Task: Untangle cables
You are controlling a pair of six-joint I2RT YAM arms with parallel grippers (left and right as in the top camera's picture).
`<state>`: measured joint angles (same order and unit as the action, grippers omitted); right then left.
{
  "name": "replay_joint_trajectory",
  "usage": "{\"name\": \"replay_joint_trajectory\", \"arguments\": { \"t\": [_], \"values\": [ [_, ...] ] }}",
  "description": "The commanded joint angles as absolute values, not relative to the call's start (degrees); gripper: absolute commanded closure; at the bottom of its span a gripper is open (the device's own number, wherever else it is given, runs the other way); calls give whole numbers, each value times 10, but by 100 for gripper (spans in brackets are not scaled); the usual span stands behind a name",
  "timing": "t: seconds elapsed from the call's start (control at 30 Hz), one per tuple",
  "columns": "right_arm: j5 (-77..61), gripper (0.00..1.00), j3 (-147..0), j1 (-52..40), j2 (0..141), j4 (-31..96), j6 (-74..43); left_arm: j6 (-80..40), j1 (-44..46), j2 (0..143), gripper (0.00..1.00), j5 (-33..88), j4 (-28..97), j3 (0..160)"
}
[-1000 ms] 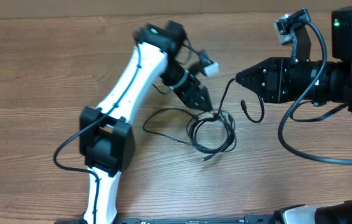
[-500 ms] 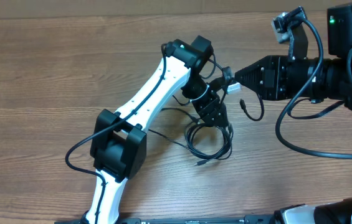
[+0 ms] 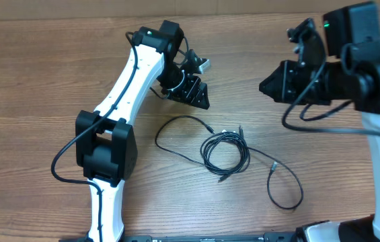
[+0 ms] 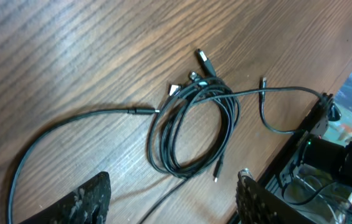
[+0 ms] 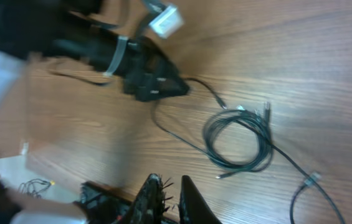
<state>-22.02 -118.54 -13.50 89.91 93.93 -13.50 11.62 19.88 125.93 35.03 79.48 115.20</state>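
The cables lie on the wooden table. A black coil [image 3: 224, 151] of several loops sits in the middle, with small plug ends at its top. One strand [image 3: 181, 118] curves out to its left. Another strand runs right into a loose loop [image 3: 287, 191]. My left gripper [image 3: 198, 94] hangs open and empty above and behind the coil [image 4: 191, 130]; its fingers [image 4: 172, 205] frame the bottom of the left wrist view. My right gripper [image 3: 265, 86] is to the upper right, apart from the cables. Its fingers [image 5: 172, 199] are close together with nothing between them; the coil [image 5: 238, 140] lies beyond them.
The table's front edge and dark equipment [image 4: 325, 162] show at the right of the left wrist view. Thick black wires hang from the right arm [image 3: 351, 74]. The left arm [image 3: 129, 87] stretches over the table's left half.
The left gripper has pulled back up and left from the coil. The right gripper has come down. The strand that rose to the right gripper now lies on the table as a loop at the right.
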Motion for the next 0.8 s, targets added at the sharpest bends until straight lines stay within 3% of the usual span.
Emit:
{"name": "replay_joint_trajectory", "arguments": {
  "t": [0.0, 0.07, 0.2, 0.53, 0.77],
  "values": [
    [-201, 83, -1134, -134, 899, 919, -137, 98, 215, 1260, 35, 336, 800, 1149],
    [-201, 64, -1111, -134, 899, 907, -137, 99, 223, 1260, 35, 324, 810, 1148],
    [-184, 46, -1089, -134, 899, 901, -137, 102, 246, 1260, 36, 251, 825, 1130],
    [-158, 31, -1087, -121, 899, 901, -137, 46, 269, 1260, 37, 236, 715, 981],
    [-154, 28, -1087, -121, 899, 901, -137, -15, 305, 1260, 36, 218, 574, 898]
  ]
}}
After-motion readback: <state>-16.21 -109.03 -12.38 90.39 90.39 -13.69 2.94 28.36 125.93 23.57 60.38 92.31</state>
